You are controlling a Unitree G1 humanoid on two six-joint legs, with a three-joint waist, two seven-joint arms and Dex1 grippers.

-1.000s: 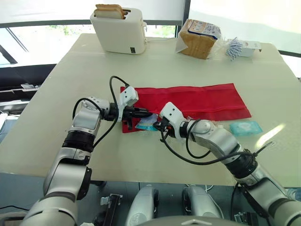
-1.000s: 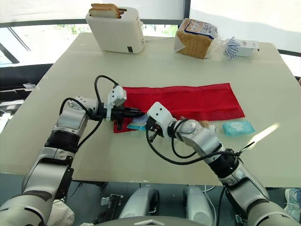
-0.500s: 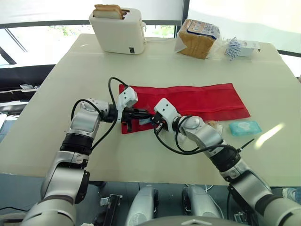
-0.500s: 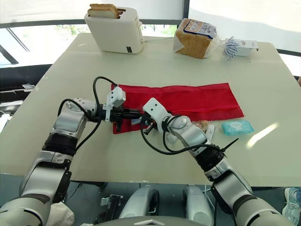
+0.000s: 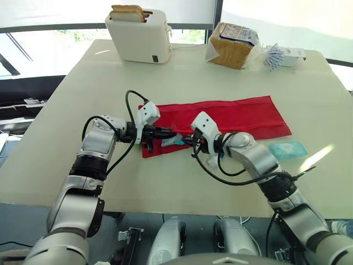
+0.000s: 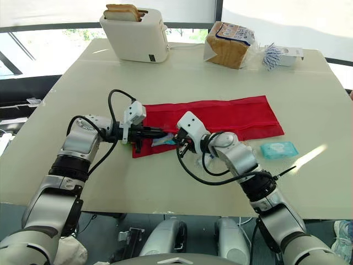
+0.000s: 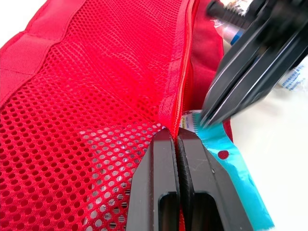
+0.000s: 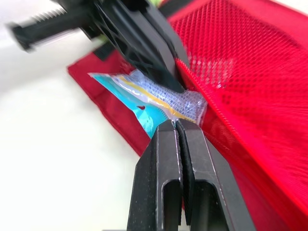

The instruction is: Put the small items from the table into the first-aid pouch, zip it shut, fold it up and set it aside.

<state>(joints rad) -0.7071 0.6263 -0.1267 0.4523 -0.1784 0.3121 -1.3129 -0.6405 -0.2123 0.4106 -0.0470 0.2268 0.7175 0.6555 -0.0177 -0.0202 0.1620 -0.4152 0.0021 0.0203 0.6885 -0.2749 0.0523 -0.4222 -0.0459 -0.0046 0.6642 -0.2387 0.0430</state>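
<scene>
Pouch (image 5: 237, 115) in left pincer (image 7: 177, 138); packet (image 8: 139, 98) in right pincer (image 8: 176, 126).

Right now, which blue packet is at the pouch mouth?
The packet in the right gripper at the pouch's left end; the other pack lies loose on the table.

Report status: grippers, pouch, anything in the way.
Left gripper shut on pouch edge. Right gripper shut on blue packet at the pouch opening. Wipes pack on table, apart from pouch.
</scene>
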